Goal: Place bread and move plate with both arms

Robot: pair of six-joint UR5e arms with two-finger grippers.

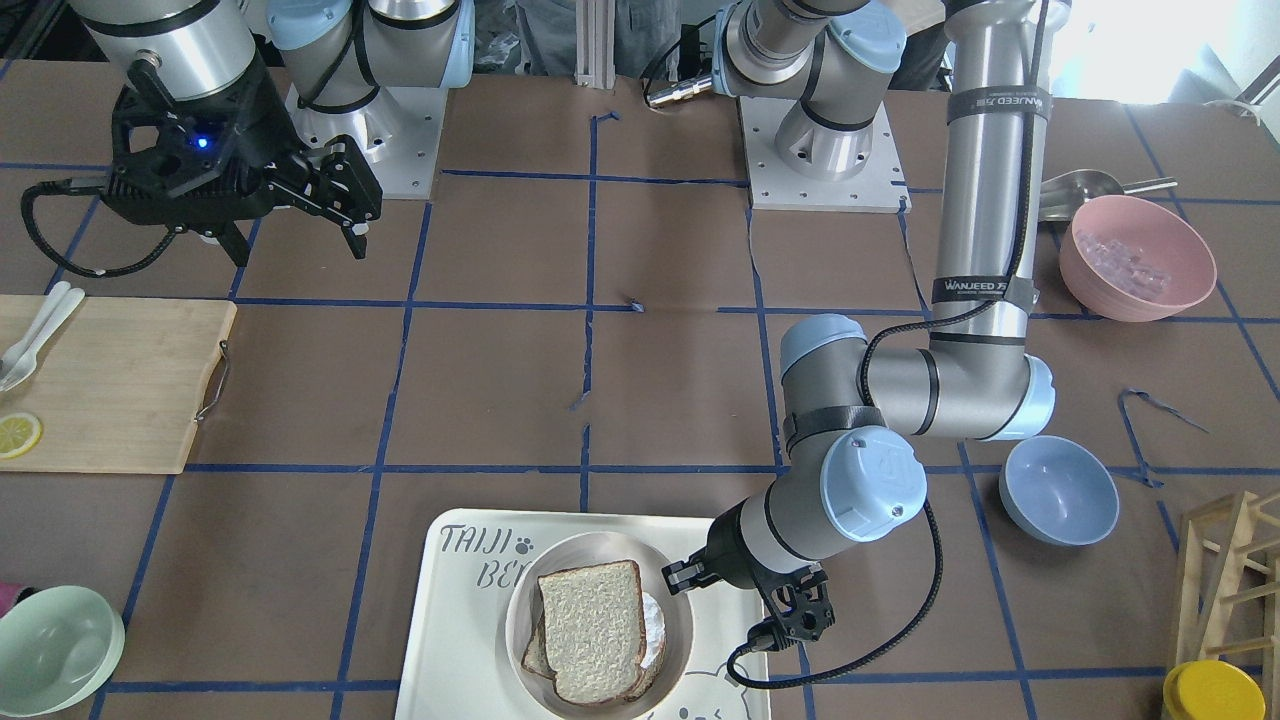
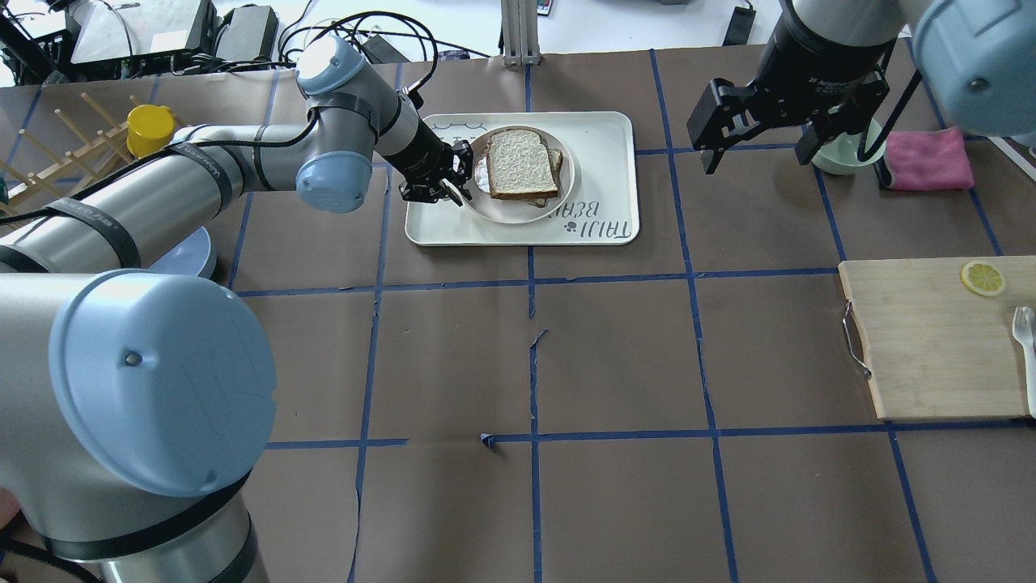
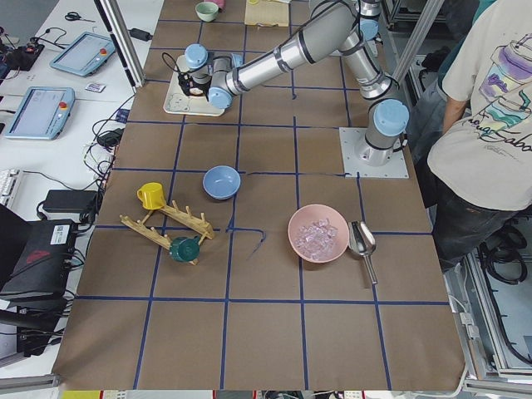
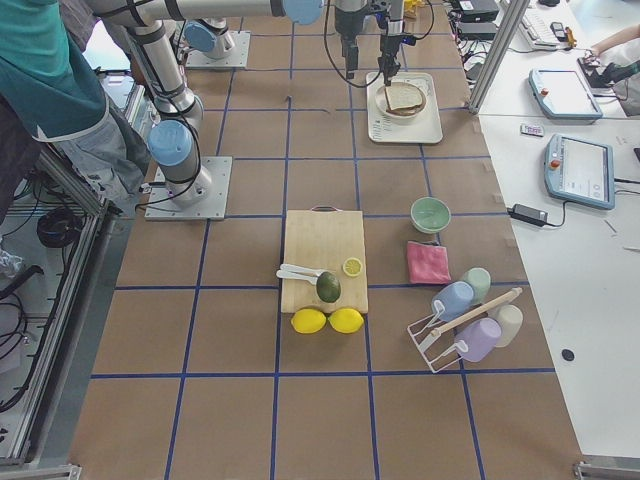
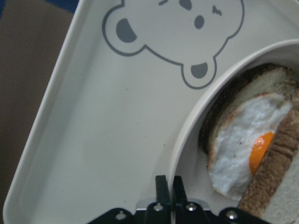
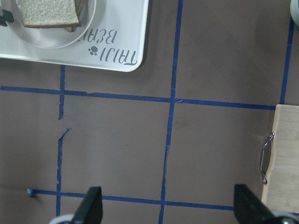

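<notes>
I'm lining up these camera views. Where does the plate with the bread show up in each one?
Front-facing: plate bottom centre.
Overhead: plate top centre.
Exterior left: upper left, tiny, partly behind the left arm.
Exterior right: plate top, right of centre.
Left wrist: plate rim curving along the right side.
Right wrist: plate top left corner.
Shared landmark: the white bear-printed tray beneath it.

Plain square slice of sandwich bread (image 1: 592, 630) lies uppermost in the round cream-white plate (image 1: 590, 545), over a second slice (image 1: 536, 660) with fried-egg white (image 1: 655, 622) showing at one edge. The plate sits on the white rectangular bear-printed tray (image 1: 450, 610) on the brown paper-covered table (image 1: 680, 380). Left tool (image 1: 675, 578) — black, two-fingered — meets the plate's rim; right tool (image 1: 297, 243) hangs spread wide, well apart.
</notes>
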